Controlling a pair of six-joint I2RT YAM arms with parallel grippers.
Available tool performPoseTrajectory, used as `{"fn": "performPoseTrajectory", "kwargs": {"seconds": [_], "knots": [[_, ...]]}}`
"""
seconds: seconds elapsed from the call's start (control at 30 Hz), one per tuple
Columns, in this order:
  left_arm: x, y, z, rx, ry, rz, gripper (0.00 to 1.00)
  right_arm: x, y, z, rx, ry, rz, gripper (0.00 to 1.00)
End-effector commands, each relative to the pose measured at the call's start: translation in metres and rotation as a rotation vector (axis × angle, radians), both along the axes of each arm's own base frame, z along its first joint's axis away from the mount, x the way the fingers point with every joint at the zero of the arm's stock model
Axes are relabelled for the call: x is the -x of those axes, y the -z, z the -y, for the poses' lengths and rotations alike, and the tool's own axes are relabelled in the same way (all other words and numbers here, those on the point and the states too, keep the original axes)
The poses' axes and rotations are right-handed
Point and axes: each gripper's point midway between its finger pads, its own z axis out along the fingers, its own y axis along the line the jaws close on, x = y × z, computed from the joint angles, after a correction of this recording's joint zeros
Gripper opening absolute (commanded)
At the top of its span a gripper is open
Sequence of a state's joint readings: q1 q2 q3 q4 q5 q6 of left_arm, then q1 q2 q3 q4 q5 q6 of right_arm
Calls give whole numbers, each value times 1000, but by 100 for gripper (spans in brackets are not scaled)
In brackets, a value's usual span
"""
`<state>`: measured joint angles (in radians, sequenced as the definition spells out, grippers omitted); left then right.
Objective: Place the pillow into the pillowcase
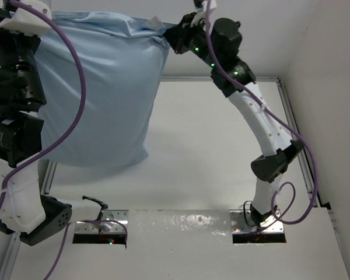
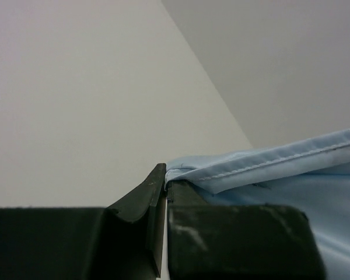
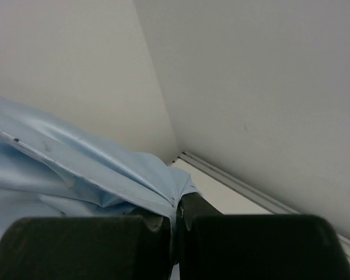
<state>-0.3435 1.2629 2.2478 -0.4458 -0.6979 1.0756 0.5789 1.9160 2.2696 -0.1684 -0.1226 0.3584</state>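
Soft, light and likely slippery, the pillowcase [image 1: 99,93] hangs bulging at ten o'clock, its top hem, the best hold, pinched by the left gripper [image 2: 165,185] at its eleven and right gripper [image 3: 176,213] at its one; no pillow shows.

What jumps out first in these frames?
The big light blue fabric pillowcase dominates the upper left of the overhead view: it is held up in the air, bulging as if stuffed, with its lower end down near the white table. The left gripper and right gripper each pinch a top corner of its hem, jaws shut on the cloth.
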Motion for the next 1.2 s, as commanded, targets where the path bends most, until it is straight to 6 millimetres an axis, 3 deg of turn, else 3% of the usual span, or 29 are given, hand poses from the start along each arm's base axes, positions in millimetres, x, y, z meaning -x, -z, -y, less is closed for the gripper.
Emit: {"fn": "performPoseTrajectory", "kwargs": {"seconds": [0.0, 0.03, 0.07, 0.13, 0.2, 0.23, 0.27, 0.33, 0.37, 0.4, 0.43, 0.5, 0.53, 0.57, 0.6, 0.63, 0.67, 0.73, 0.77, 0.87, 0.9, 0.93, 0.97, 1.0, 1.03, 1.07, 1.1, 1.13, 1.17], "knots": [[69, -49, -14, 78, 95, 237, 0, 12, -97, 95, -155, 143, 192, 0], [57, -46, 11, 9, 231, 196, 0, 7, -102, 123, -171, 178, 190, 0], [51, -37, 27, -17, 315, 149, 0, 2, -92, 127, -149, 166, 175, 0], [24, 12, 65, -36, 497, -58, 0, -7, -72, 139, -65, 168, 150, 0], [17, 74, 121, -125, 786, -295, 0, -17, -38, 140, 33, 117, 107, 0], [17, 121, 169, -205, 1040, -453, 0, -26, -2, 141, 113, 102, 48, 0], [32, 164, 186, -225, 1173, -606, 0, -28, 20, 139, 154, 69, 15, 0], [53, 221, 227, -212, 1479, -777, 0, -29, 67, 137, 240, -6, -61, 0], [64, 235, 235, -188, 1561, -819, 0, -31, 110, 139, 298, -23, -140, 0], [68, 246, 242, -158, 1616, -855, 2, -31, 132, 146, 330, -18, -179, 1], [74, 260, 250, -118, 1692, -901, 16, -25, 167, 155, 365, -4, -250, 7], [86, 273, 262, -119, 1769, -947, 41, -29, 190, 189, 378, 115, -286, 9], [90, 287, 266, -110, 1791, -994, 67, -21, 234, 205, 378, 150, -375, 12], [104, 294, 275, -141, 1848, -1026, 77, -17, 217, 221, 315, 221, -334, 13], [108, 307, 277, -158, 1846, -1071, 95, -18, 223, 253, 294, 323, -354, 13], [112, 311, 279, -176, 1852, -1080, 99, -9, 250, 270, 293, 375, -412, 14], [111, 312, 280, -205, 1853, -1075, 100, -4, 243, 284, 280, 435, -391, 14], [96, 306, 283, -207, 1800, -1035, 100, 2, 260, 315, 309, 545, -427, 15], [88, 303, 283, -160, 1761, -1036, 100, 4, 270, 325, 346, 562, -452, 22], [26, 301, 287, -4, 1508, -976, 100, 4, 283, 328, 417, 539, -525, 46], [-20, 313, 280, 32, 1310, -933, 100, -6, 281, 331, 426, 552, -545, 57], [-41, 323, 273, 104, 1194, -930, 100, -9, 283, 335, 431, 567, -574, 61], [-65, 332, 260, 133, 1070, -909, 100, -5, 290, 339, 442, 590, -632, 63], [-100, 356, 242, 157, 898, -912, 100, -13, 282, 347, 446, 636, -638, 67], [-126, 368, 209, 240, 778, -913, 100, -14, 279, 369, 448, 777, -665, 69], [-145, 369, 190, 292, 716, -901, 100, -9, 278, 383, 459, 848, -701, 72], [-170, 396, 177, 359, 677, -965, 100, -14, 262, 394, 445, 907, -687, 75], [-190, 408, 131, 473, 580, -974, 100, -13, 254, 402, 426, 948, -689, 75], [-206, 401, 120, 526, 601, -957, 99, -9, 248, 411, 371, 977, -712, 75]]}}
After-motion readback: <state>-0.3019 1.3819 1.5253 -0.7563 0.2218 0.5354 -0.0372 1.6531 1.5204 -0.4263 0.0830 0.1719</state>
